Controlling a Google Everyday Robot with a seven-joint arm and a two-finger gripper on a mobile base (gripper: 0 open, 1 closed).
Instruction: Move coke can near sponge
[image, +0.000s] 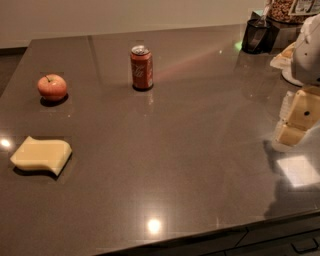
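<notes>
The small red aluminium coke can (142, 68) stood upright near twelve o'clock on the dark polished stone counter (190, 150), well apart from the flat, pale yellow, wavy-edged sponge (41, 155) at eight o'clock. The cream-padded gripper (296, 122) hung at three o'clock, and it was fully open. The approach looked unstarted, so the next move was to reach toward eleven o'clock for the can.

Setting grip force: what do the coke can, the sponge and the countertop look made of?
Coke can: thin metal, likely aluminium; silver top, glossy red wall. Sponge: soft foam, probably; matte pale yellow, no shine. Countertop: polished dark stone or similar; it mirrors lights and the can. The gripper hangs at the right edge, far from both.
</notes>
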